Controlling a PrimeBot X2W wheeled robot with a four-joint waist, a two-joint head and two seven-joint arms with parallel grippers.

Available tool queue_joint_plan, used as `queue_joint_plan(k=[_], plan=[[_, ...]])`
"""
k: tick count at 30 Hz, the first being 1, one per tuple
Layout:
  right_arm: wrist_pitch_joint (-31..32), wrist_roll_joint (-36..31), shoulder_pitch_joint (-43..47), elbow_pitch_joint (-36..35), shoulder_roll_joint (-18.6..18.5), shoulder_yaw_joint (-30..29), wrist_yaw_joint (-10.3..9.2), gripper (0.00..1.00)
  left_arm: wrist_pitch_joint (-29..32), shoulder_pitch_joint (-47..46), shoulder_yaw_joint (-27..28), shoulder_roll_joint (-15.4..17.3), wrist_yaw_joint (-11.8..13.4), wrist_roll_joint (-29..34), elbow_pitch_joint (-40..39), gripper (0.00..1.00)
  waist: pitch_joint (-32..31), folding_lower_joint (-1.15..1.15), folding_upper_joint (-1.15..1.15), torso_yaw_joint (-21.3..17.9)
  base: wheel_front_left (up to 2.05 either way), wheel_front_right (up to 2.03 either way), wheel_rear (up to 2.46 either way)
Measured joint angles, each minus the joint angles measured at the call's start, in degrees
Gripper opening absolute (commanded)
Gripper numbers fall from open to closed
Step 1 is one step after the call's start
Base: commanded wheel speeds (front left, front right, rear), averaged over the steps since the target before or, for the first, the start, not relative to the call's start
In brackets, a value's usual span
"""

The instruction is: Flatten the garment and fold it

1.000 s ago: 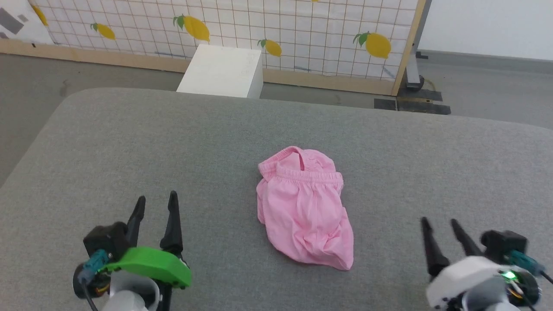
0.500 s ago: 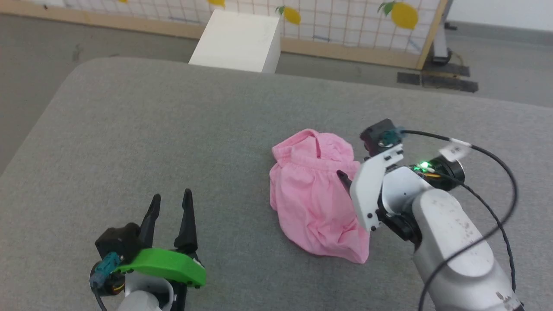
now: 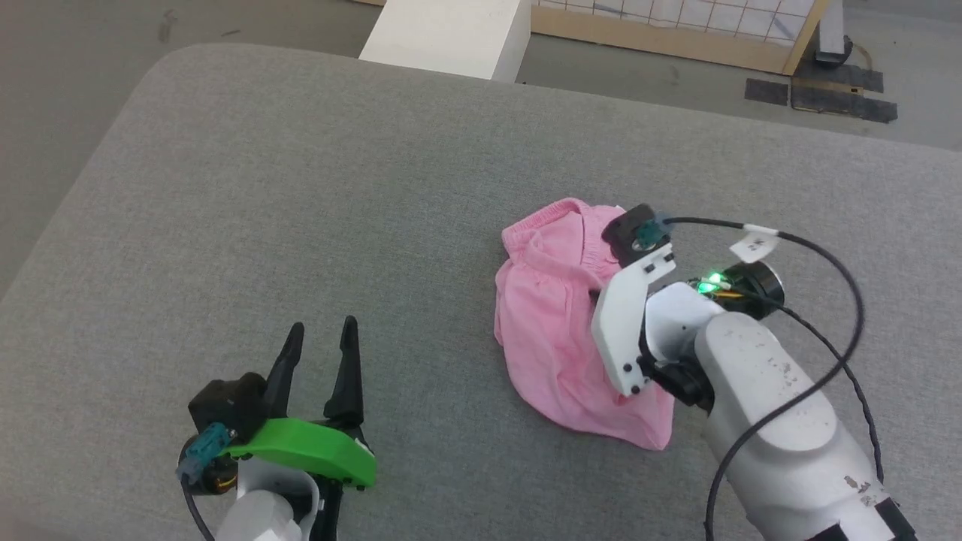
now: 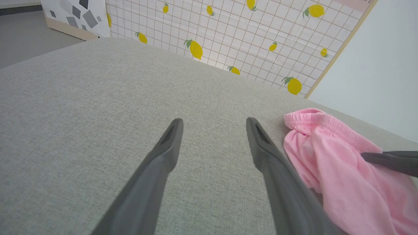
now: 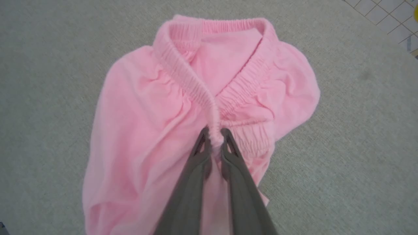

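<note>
Toward three o'clock of the grey fabric worktop (image 3: pixel 301 188), the pink shorts (image 3: pixel 556 330) lie bunched, neither flattened nor folded. The right end effector (image 5: pixel 214 137) is clenched on the waistband (image 5: pixel 186 70); the left end effector (image 3: pixel 319 338), at seven o'clock, stands released. At twelve: white box (image 3: pixel 451 30), lemon-print screen (image 4: pixel 248 36), grey floor (image 3: pixel 75 75).

One garment (image 5: pixel 137 130) sits between the right gripper's (image 5: pixel 215 132) fingers (image 5: pixel 192 176). Two grippers are there, and one white box (image 3: pixel 451 30) beyond the left gripper's (image 3: pixel 323 324) fingertips.

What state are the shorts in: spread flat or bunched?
Bunched: the shorts lie crumpled, waistband doubled over and pinched by the right gripper.
</note>
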Motion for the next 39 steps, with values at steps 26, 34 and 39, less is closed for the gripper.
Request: queue_joint_plan(k=[26,34,39], plan=[[-2.9,7.8,40.0,-27.5,0.1,-38.2,0.0,1.0,2.5,1.3,-0.9,-0.6,-1.5,0.3,3.1,1.0,-7.1,0.0,0.0,-9.7,0.0,0.0,0.0],[-16.8,8.7,35.0,-31.8,-0.1,-42.5,0.0,1.0,14.2,-5.0,-2.1,0.2,-2.0,-1.4,2.9,1.0,-7.5,0.0,0.0,-12.7,0.0,0.0,0.0],[-17.2,7.8,34.0,-31.9,-0.1,-41.7,0.0,1.0,31.5,-16.5,-4.8,0.6,-0.1,-2.1,7.7,1.0,-6.4,0.0,0.0,-15.2,0.0,0.0,0.0]])
